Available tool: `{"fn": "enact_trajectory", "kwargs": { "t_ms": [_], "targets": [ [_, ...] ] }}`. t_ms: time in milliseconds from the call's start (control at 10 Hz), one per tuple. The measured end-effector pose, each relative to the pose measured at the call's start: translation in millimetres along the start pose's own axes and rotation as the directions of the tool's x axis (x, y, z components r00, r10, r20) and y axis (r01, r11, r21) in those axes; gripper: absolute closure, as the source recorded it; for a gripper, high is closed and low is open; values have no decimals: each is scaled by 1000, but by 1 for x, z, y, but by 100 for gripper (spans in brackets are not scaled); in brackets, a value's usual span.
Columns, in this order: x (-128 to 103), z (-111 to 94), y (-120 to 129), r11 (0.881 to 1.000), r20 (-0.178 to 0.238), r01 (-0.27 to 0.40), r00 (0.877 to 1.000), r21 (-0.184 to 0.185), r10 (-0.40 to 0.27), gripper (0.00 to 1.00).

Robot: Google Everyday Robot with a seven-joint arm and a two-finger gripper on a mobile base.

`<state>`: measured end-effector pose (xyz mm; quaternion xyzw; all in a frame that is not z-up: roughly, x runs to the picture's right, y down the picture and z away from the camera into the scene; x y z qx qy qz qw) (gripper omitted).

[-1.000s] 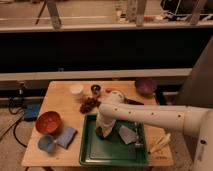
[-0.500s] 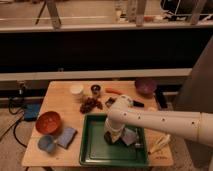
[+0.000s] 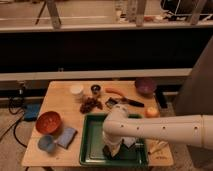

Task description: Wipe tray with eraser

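Observation:
A green tray (image 3: pixel 90 146) lies on the front middle of the wooden table. My white arm reaches in from the right and bends down into the tray. My gripper (image 3: pixel 111 149) points down at the tray's floor near its front edge. A small dark thing under it may be the eraser (image 3: pixel 108 152); I cannot tell whether it is held. A pale cloth-like piece (image 3: pixel 129 142) lies in the tray, partly hidden behind my wrist.
Left of the tray are an orange bowl (image 3: pixel 48 122), a blue cup (image 3: pixel 46 144) and a blue sponge (image 3: pixel 66 137). Behind it stand a white cup (image 3: pixel 76 91), a carrot (image 3: pixel 116 92), a purple bowl (image 3: pixel 145 86) and an orange (image 3: pixel 151 112).
My gripper has moved from the tray's back left across its floor to the front middle. The other things on the table have stayed put.

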<state>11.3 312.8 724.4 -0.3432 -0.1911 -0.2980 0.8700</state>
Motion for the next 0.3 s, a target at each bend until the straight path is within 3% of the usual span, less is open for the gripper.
{"fn": "enact_trajectory", "kwargs": {
  "t_ms": [300],
  "targets": [
    [-36, 2, -9, 995, 35, 95, 995, 14, -95, 100]
  ]
}}
